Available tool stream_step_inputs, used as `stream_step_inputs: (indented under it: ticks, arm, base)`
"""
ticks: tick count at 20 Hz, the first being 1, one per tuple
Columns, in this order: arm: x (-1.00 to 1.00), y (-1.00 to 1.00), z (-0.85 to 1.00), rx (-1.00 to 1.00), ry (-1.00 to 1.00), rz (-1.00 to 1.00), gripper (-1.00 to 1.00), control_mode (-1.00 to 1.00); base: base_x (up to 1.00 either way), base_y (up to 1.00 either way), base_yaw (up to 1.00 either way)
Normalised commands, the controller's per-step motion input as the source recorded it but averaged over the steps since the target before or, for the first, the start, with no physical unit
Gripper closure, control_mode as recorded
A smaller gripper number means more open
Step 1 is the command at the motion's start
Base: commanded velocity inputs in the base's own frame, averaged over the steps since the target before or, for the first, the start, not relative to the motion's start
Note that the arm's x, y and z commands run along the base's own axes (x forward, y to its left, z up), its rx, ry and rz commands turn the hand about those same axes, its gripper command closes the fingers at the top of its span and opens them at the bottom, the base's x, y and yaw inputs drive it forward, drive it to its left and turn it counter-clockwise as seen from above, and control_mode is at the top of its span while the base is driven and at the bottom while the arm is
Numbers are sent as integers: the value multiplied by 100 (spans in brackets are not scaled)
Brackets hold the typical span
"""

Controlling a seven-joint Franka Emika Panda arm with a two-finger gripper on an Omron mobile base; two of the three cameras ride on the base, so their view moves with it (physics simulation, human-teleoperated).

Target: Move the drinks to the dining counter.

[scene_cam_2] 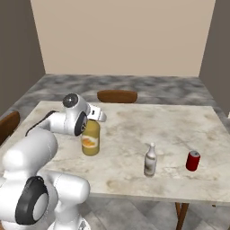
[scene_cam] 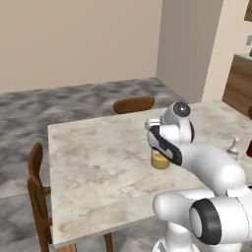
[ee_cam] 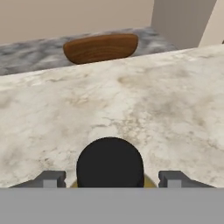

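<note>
The large orange-juice bottle (scene_cam: 160, 160) (scene_cam_2: 90, 142) stands upright on the dining counter (scene_cam: 98, 162) (scene_cam_2: 170, 119). My gripper (scene_cam_2: 92, 125) (ee_cam: 112, 179) straddles its upper part from above, open. In the hand view the black cap (ee_cam: 110, 162) sits between the fingertips (ee_cam: 54, 179), with a thin gap on each side of the bottle's body. The slim white bottle (scene_cam_2: 150, 161) (scene_cam: 234, 147) and the small red can (scene_cam_2: 193, 161) stand upright on the same counter, to the right of the arm.
One wooden chair (scene_cam: 134, 104) (scene_cam_2: 117, 96) (ee_cam: 100, 47) is tucked in at the counter's far side and another (scene_cam: 37, 187) at its left end. Beyond the juice bottle lies bare marble top (ee_cam: 175, 96). A wall corner rises at the back right (scene_cam: 187, 44).
</note>
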Motion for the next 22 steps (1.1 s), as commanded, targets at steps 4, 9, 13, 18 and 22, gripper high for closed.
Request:
stream_step_inputs:
  ticks: [4,9,13,18,22]
  arm:
    - [-25,0,0,0,0,0,100,-100]
    - [0,0,0,0,-1,0,100,-100]
    - [0,0,-8,-6,-24,0,100,-100]
    - [0,0,-18,-6,-20,0,100,-100]
    - [0,0,-2,0,-2,0,100,-100]
  base:
    - [0,0,0]
    - [0,0,0]
    - [0,0,0]
    - [0,0,0]
    - [0,0,0]
